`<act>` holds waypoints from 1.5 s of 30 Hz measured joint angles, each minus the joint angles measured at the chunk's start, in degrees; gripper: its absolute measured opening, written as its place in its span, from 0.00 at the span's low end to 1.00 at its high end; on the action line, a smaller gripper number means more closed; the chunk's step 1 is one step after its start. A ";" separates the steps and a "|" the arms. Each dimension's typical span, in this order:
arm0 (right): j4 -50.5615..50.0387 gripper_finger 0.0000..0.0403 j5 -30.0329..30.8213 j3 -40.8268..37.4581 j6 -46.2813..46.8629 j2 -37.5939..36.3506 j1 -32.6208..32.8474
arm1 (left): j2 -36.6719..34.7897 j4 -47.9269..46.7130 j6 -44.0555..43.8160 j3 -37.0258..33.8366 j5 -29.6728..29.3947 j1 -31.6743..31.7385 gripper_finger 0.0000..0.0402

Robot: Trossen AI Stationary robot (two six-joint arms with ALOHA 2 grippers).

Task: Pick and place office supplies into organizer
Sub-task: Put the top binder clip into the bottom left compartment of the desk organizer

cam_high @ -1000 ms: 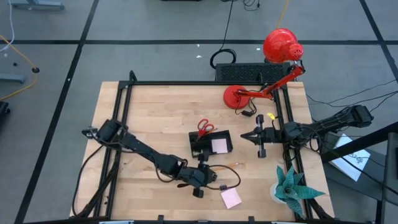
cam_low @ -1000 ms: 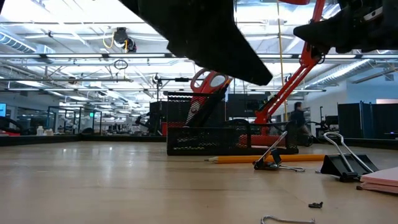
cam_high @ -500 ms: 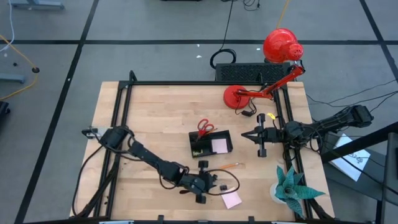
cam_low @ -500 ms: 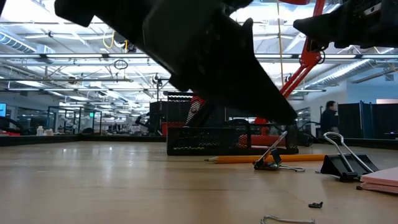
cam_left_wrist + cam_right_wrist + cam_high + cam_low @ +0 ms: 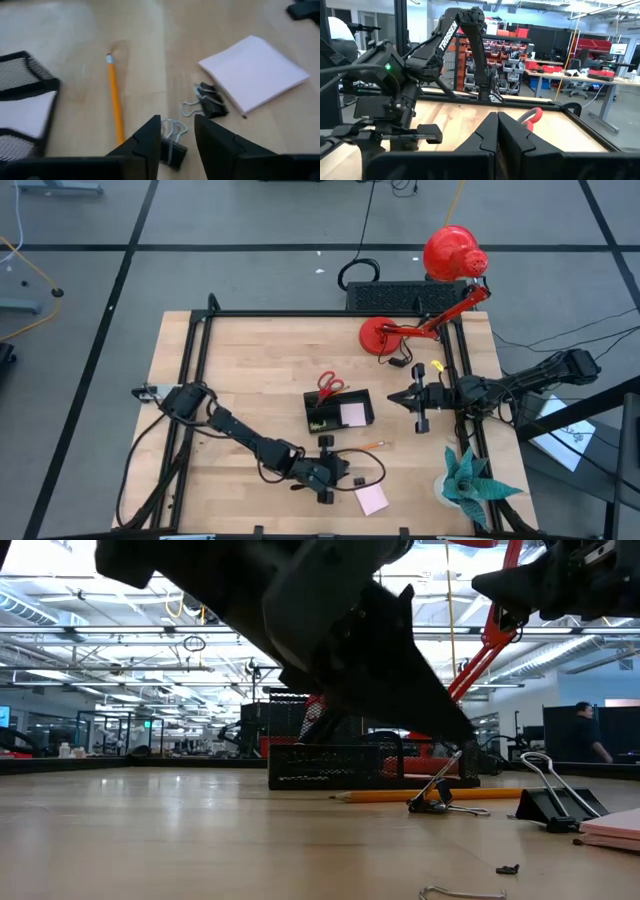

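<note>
Black binder clip [image 5: 170, 145] lower centre, my left gripper [image 5: 177, 142] half-open around it, nothing gripped; right gripper [image 5: 393, 397] shut, empty, centre-right.

high: overhead | low: table-level | wrists: forward | shared: pencil [image 5: 115, 97]

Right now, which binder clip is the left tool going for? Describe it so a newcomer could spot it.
Start at the black mesh organizer mid-table and go toward the near edge to the orange pencil. The clip lies by the pencil's end, framed by the open left tool. Its twin lies against the pink sticky-note pad.
</note>
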 joint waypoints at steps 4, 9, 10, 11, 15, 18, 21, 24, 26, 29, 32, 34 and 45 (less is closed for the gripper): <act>-0.45 0.01 -0.02 0.00 0.02 0.00 0.00 | 0.00 0.36 -0.97 0.00 1.98 -0.01 0.42; -0.46 0.01 -0.04 0.00 0.04 0.00 0.00 | 0.00 0.66 -1.54 0.00 0.95 0.07 0.59; -0.46 0.01 -0.03 0.00 0.04 0.00 0.00 | 0.00 0.63 -1.84 0.00 0.41 0.12 0.62; -0.46 0.01 -0.04 0.00 0.03 0.00 0.00 | 0.00 0.60 -2.47 0.00 0.05 0.29 0.64; -0.46 0.01 -0.04 0.00 0.02 0.00 0.00 | 0.00 0.09 -3.85 0.00 0.09 1.07 0.67; -0.46 0.01 -0.04 0.00 0.02 0.00 0.00 | 0.00 -1.09 -3.89 0.00 0.16 1.28 0.67; -0.45 0.01 -0.04 0.00 -0.02 0.00 0.00 | 0.70 -0.63 -4.00 0.00 0.49 1.25 0.67; -0.43 0.01 -0.04 0.00 -0.07 0.02 0.00 | 2.21 0.71 -3.89 0.00 1.02 1.21 0.67; -0.48 0.01 -0.04 0.00 -0.07 0.02 0.00 | 2.96 1.05 -3.88 0.00 1.44 1.34 0.67; -0.48 0.01 -0.02 0.00 -0.13 0.02 0.00 | 3.63 1.46 -4.09 0.00 1.85 1.86 0.67; -0.47 0.01 0.00 0.00 -0.15 0.02 0.00 | 3.65 1.83 -4.00 0.00 1.98 2.20 0.67; -0.47 0.01 0.00 0.00 -0.17 0.02 0.00 | 3.65 1.80 -3.98 0.00 1.97 2.31 0.67; -0.50 0.01 0.04 0.00 -0.17 0.02 0.00 | 3.65 1.58 -4.07 0.00 3.02 2.30 0.39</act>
